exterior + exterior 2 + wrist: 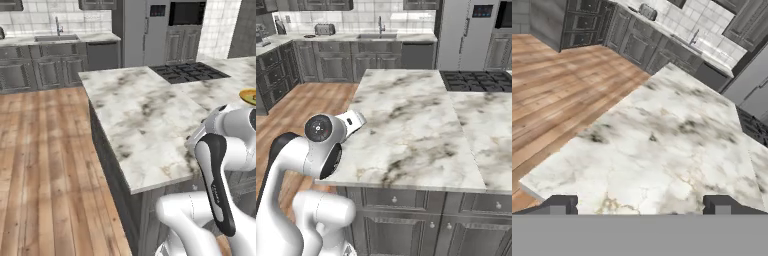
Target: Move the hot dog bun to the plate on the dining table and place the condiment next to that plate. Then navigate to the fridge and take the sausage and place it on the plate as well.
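The round yellow-gold plate (248, 96) is peeking in at the right edge of the left base view, cut off, sitting on the white-grey veined marble surface (140, 120) of the large island. The white arm is folding low beside its near edge, jaws (640, 204) spread wide and empty above smooth stone. Behind, the black cooktop (476, 80) is lying flush and the pale grey fridge (463, 35) is standing tall.

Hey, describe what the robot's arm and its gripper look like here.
The arm is glossy white with rounded links, a black band along one link and a round dark joint cap with a white centre. The gripper has two small, dark grey, blocky finger tips.
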